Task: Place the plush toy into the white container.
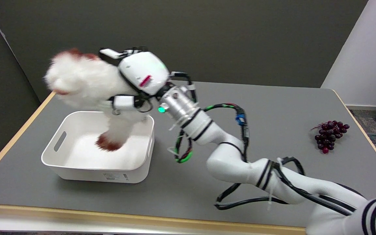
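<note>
Even, soft overhead light leaves faint shadows on the grey worktop (273, 98), and only the plush toy (80, 83) at ten o'clock is smeared by motion blur, the rest sharp.

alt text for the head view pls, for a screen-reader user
The right hand holds a white plush toy above a white container on a grey table, one toy leg dangling over it. A bunch of dark grapes lies far right.
</note>
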`<control>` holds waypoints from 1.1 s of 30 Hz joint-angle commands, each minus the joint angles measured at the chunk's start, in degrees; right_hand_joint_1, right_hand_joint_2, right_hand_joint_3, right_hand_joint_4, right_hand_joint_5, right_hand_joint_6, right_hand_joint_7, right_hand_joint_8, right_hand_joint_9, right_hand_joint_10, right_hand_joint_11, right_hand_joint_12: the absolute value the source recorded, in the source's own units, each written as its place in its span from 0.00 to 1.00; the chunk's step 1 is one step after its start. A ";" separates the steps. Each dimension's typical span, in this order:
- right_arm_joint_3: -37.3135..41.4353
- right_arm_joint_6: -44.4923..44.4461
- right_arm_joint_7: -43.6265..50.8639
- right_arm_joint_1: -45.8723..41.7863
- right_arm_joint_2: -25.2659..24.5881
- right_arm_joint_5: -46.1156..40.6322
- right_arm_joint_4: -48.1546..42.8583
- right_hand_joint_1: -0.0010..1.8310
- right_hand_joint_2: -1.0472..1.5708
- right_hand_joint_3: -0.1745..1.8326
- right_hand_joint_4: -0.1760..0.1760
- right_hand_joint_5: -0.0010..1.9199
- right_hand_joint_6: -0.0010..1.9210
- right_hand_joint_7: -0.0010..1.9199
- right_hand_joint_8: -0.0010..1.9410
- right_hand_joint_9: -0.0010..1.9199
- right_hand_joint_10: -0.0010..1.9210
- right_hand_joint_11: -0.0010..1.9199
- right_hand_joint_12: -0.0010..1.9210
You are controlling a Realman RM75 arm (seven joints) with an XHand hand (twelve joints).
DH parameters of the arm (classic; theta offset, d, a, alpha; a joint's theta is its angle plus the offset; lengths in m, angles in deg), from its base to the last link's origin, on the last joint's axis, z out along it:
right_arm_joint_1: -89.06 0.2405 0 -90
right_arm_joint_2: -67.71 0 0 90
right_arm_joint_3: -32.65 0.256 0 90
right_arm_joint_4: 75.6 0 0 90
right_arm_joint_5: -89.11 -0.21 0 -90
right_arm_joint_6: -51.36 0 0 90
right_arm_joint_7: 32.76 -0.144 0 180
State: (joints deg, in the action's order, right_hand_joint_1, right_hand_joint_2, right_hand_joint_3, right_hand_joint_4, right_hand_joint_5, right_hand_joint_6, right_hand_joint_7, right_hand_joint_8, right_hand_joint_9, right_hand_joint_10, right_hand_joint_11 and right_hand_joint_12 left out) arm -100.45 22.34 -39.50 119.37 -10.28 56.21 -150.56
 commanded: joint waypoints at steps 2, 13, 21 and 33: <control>-8.68 5.08 -4.10 7.01 -9.40 -9.59 14.51 0.66 0.84 0.19 0.00 0.29 0.74 0.45 0.74 0.46 0.73 0.39 1.00; -4.85 7.80 -5.45 2.70 -5.25 -16.73 12.26 0.22 0.62 0.53 0.60 0.04 0.13 0.08 0.15 0.08 0.38 0.11 0.74; -0.78 2.03 -11.59 -2.07 0.94 -16.73 5.04 0.17 0.61 0.51 0.57 0.00 0.09 0.00 0.03 0.00 0.29 0.05 0.67; 18.77 -13.73 -12.09 -16.36 16.83 -26.57 -13.36 0.15 0.62 0.53 0.53 0.00 0.06 0.00 0.04 0.00 0.23 0.02 0.59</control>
State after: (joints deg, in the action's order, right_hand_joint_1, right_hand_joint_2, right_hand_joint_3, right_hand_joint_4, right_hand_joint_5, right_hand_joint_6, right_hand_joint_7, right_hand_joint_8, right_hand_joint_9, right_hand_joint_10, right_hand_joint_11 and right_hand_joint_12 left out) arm -100.14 23.78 -48.10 117.67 -10.02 41.28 -146.01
